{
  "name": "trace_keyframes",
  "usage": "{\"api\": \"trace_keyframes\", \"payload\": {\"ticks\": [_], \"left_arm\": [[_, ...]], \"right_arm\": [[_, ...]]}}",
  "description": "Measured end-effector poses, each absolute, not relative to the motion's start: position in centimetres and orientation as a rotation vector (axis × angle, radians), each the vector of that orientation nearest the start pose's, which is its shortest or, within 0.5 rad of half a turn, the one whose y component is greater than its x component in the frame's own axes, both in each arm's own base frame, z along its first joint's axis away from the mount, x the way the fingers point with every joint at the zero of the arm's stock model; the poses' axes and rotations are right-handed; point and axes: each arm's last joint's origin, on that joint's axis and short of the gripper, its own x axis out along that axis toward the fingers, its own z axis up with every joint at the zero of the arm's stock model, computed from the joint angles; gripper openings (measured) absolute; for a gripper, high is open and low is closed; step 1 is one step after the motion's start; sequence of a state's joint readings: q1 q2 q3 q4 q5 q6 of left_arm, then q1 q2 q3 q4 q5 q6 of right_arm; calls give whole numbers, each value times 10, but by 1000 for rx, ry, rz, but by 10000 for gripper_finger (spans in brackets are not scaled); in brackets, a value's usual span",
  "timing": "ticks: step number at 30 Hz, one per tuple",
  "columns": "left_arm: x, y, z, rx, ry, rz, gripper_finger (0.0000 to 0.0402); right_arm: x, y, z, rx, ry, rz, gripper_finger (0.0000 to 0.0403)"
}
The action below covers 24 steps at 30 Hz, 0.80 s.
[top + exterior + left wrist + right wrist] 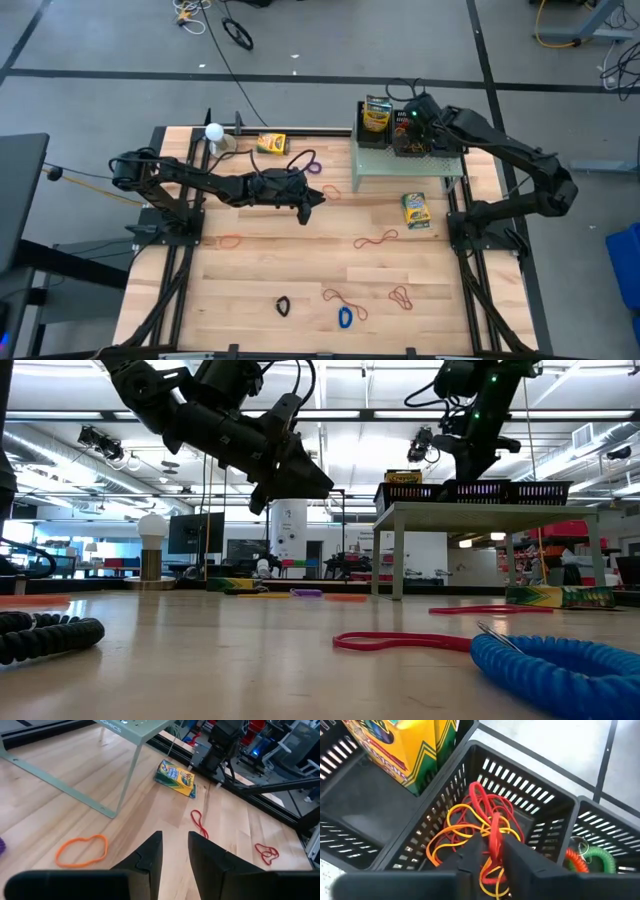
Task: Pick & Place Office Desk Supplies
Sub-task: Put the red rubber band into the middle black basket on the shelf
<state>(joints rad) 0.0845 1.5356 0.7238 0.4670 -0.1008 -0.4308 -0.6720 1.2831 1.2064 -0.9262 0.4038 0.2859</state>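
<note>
Over the black mesh tray on the shelf, the right gripper stood slightly parted around a limp, light red rubber band best pinched by one strand, while the left gripper hovered empty, part-open

Trays on shelf; crayon box before shelf; rubber bands in middle tray.
</note>
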Motion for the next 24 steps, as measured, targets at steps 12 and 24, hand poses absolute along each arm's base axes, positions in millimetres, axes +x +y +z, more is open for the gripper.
{"api": "trace_keyframes", "payload": {"ticks": [12,24], "left_arm": [[312,37,198,-485,286,293,98],[311,42,198,-545,288,268,98]], "right_arm": [[175,-151,329,474,811,-1086,197],[161,-136,346,686,632,-1060,278]]}}
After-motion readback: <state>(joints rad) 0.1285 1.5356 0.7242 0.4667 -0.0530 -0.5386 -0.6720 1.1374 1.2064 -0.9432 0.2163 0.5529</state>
